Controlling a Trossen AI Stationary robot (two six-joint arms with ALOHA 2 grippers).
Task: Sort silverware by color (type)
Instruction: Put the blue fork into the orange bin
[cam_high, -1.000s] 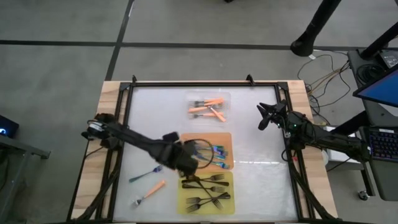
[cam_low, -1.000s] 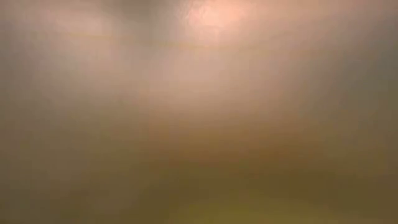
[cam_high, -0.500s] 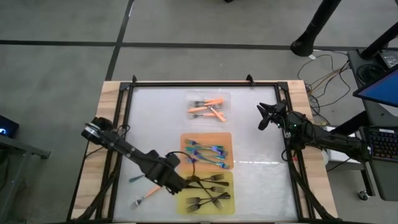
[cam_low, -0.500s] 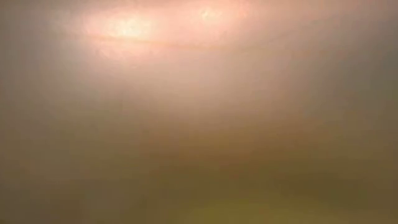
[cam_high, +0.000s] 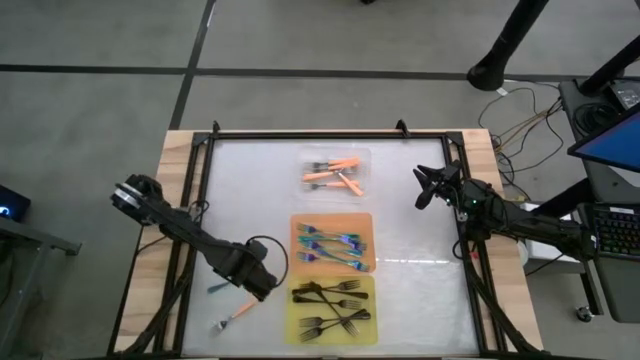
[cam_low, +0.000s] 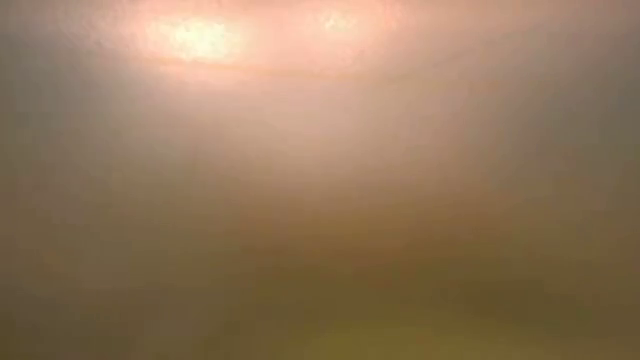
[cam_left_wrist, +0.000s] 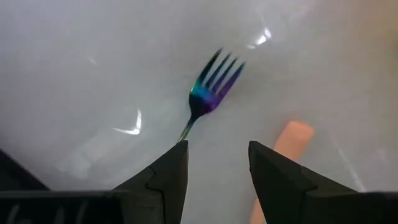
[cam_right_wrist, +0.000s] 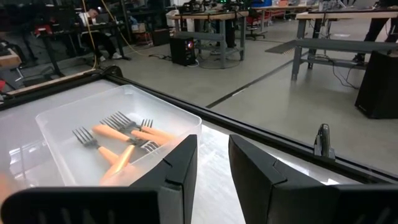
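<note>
My low view is a warm blur with glow at eleven o'clock (nothing resolves). Glare streaks my table (cam_left_wrist: 93, 74); the fork (cam_left_wrist: 208, 93) blurs slightly.

No readable text, labels, brands or numbers — none on table, trays or silverware

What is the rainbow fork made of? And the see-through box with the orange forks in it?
The rainbow fork looks like shiny metal with a teal-to-purple coating; its tines gleam. The see-through box seems to be frosted plastic, since the forks show through its walls. The orange fork handles look matte, probably plastic.
</note>
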